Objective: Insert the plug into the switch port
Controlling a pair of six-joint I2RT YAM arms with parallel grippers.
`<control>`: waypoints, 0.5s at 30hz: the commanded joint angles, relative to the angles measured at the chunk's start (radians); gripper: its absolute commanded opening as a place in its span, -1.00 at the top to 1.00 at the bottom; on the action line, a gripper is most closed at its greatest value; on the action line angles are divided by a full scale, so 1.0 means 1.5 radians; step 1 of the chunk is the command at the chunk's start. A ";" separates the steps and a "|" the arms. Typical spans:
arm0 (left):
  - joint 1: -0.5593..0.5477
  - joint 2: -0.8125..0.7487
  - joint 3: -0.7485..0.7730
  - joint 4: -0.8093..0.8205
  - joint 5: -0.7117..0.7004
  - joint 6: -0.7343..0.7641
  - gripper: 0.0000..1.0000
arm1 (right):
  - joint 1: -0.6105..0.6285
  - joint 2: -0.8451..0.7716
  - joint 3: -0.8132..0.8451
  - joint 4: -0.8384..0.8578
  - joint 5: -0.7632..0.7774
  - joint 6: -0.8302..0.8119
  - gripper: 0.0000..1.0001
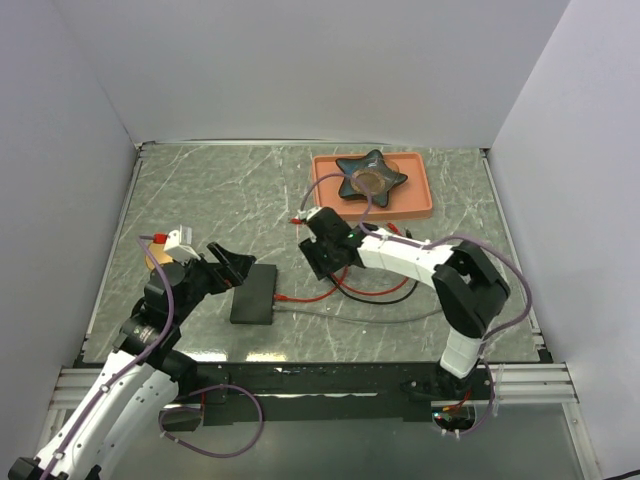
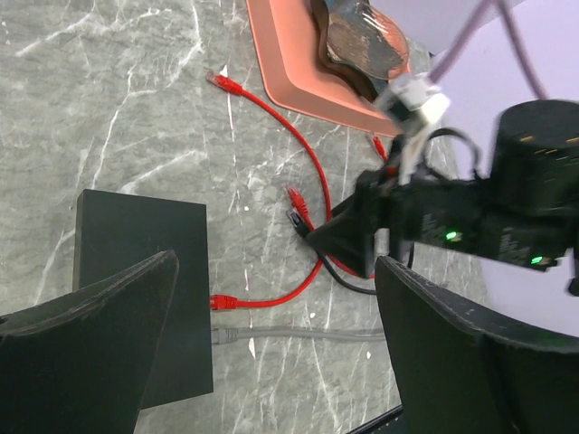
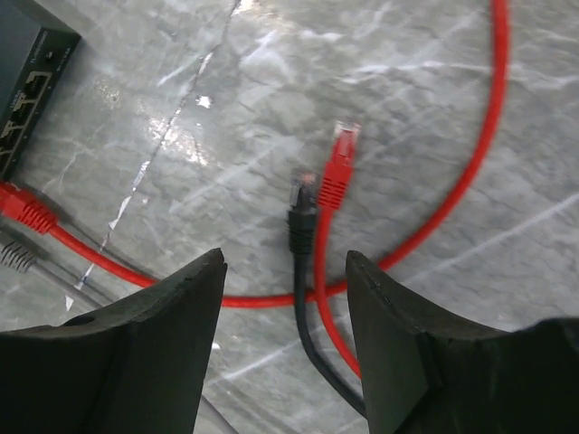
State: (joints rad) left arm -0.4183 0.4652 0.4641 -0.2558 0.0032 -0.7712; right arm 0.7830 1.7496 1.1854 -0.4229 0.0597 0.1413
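The switch [image 1: 255,293] is a flat black box on the table left of centre; it also shows in the left wrist view [image 2: 140,271] and the right wrist view [image 3: 27,81]. A red plug [image 2: 222,302] and a grey plug [image 2: 226,335] sit in its sockets. A loose black plug [image 3: 301,217] and a loose red plug [image 3: 339,167] lie side by side on the table. My right gripper [image 3: 285,262] is open just above them, the black cable between its fingers. My left gripper [image 1: 228,265] is open and empty over the switch's left edge.
An orange tray [image 1: 420,190] with a dark star-shaped dish [image 1: 372,180] stands at the back right. Another loose red plug [image 1: 297,219] lies in front of the tray. Red, black and grey cables [image 1: 375,292] loop on the table right of the switch.
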 commanded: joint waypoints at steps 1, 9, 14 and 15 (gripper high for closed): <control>0.003 -0.007 0.006 0.010 0.000 0.007 -0.93 | 0.023 0.033 0.033 -0.024 0.072 0.012 -0.24; 0.003 -0.003 0.008 0.007 -0.001 0.008 -0.93 | 0.028 0.080 0.044 -0.041 0.115 0.022 -0.18; 0.002 -0.004 0.006 0.009 -0.001 0.009 -0.92 | 0.033 0.092 0.047 -0.043 0.093 0.018 0.10; 0.002 -0.003 0.006 0.009 0.000 0.009 -0.93 | 0.033 0.094 0.049 -0.046 0.094 0.017 0.41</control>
State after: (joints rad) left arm -0.4183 0.4618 0.4641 -0.2565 0.0032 -0.7708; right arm 0.8227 1.8717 1.2179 -0.4740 0.1795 0.1631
